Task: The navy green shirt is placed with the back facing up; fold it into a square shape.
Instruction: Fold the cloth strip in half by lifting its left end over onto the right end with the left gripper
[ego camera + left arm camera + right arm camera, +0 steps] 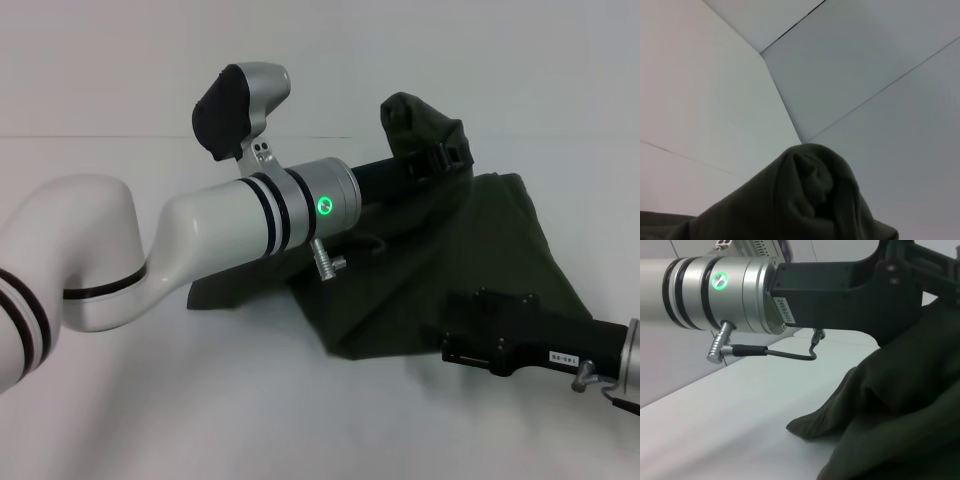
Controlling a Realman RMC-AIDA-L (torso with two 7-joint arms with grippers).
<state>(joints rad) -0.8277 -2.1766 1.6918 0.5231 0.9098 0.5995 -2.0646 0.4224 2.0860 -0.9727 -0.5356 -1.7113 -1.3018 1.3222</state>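
Olive-green knit cloth, the navy green shirt (450, 260), lies bunched across the centre-right of the head view on the white table (200, 420), part flat and part drawn upward. Its far portion rises to a peak in the upper middle of the frame, where the left gripper (425, 155) reaches in from the left on its white arm and is pinching a fold of the fabric, which drapes over the black fingers. In the left wrist view that lifted fold fills the lower middle of the picture as a rounded hump (815, 200) against pale walls.

At the lower right of the head view the right gripper (470, 335) sits low at the shirt's near edge; its fingers are spread open. The right wrist view shows a loose corner of cloth (815, 425) resting on the table beneath the left arm's wrist.

A fold appears to be under way, with one part raised for carrying over. Next the lifted cloth would need to travel across the flat part and be laid down smoothly, edges aligned.
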